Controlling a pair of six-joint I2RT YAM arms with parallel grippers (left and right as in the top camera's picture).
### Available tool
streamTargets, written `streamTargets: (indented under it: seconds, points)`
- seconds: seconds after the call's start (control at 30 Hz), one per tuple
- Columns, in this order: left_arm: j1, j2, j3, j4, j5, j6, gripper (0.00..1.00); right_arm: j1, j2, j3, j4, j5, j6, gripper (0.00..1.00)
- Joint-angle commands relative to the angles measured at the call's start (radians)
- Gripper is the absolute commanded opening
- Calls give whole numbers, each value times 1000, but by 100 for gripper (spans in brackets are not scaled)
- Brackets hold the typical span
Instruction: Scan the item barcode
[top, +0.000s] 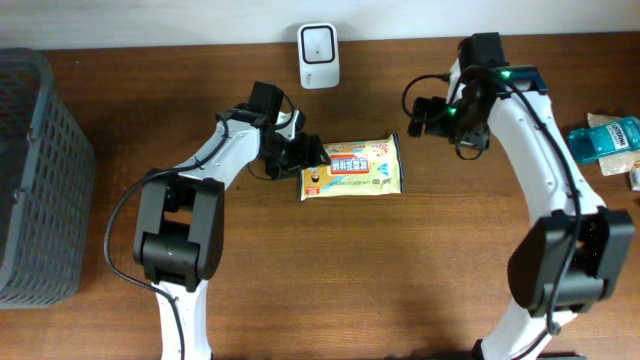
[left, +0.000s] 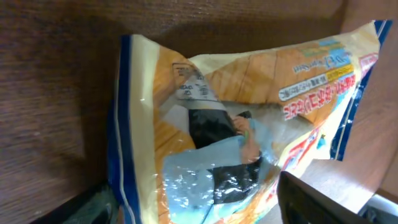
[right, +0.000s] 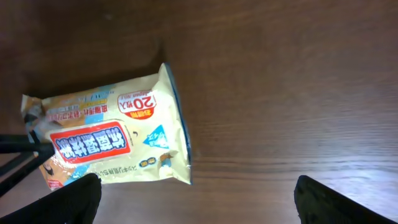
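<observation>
A yellow wipes pack (top: 352, 168) with a red and blue label lies flat on the wooden table. My left gripper (top: 300, 152) is at the pack's left end. In the left wrist view its two dark fingers (left: 317, 199) are still open, with the pack (left: 217, 124) between them. My right gripper (top: 440, 118) hovers up and to the right of the pack, open and empty. Its wrist view shows the pack (right: 106, 140) at the lower left and bare wood between the fingertips (right: 68, 199). No barcode shows on the pack.
A white scanner (top: 318, 42) stands at the back edge, behind the pack. A dark mesh basket (top: 35, 180) fills the far left. A teal packet (top: 605, 135) lies at the right edge.
</observation>
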Motion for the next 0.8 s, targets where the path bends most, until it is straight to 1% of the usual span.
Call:
streamTargets:
  seconds: [0.0,0.03,0.1,0.13,0.17,0.2,0.23,0.27,0.33,0.43,0.53,0.6,0.63,0.67,0.73,0.77]
  points:
    - [-11,29,-36,9,-25,-33,67,10,88,-12,20,-61,4,97]
    - [-11,29,-36,15,-25,-33,61,10,113,-12,27,-82,4,93]
    - [-16,29,-36,19,-28,-33,50,10,171,-12,42,-131,3,81]
    - [-17,29,-36,19,-32,-33,41,11,190,-12,47,-145,4,76]
    - [-18,29,-36,19,-42,-33,34,11,206,-12,53,-156,4,71]
    - [-18,29,-36,19,-48,-33,23,11,224,-12,58,-163,4,68]
    - [-18,29,-36,19,-51,-33,2,13,246,-12,66,-171,4,62]
    - [-18,29,-36,19,-51,-33,0,18,261,-12,72,-175,4,61]
    - [-15,29,-35,18,-51,-33,0,29,278,-12,79,-177,4,61]
    - [-15,25,-35,10,-45,-33,0,49,279,-12,81,-172,3,58]
    - [-11,-7,-35,3,-44,-32,0,55,274,-8,74,-169,3,58]
    - [-2,-48,-35,-6,-69,-24,0,50,266,-4,60,-166,3,59]
    - [6,-82,-35,-18,-106,-17,0,44,257,7,36,-153,3,59]
    - [14,-122,-35,-37,-163,-17,0,39,248,22,10,-133,3,63]
    - [32,-215,-35,-70,-303,-16,0,26,224,63,-45,-79,-1,73]
    - [37,-270,-35,-84,-383,-7,0,21,209,94,-83,-47,-5,81]
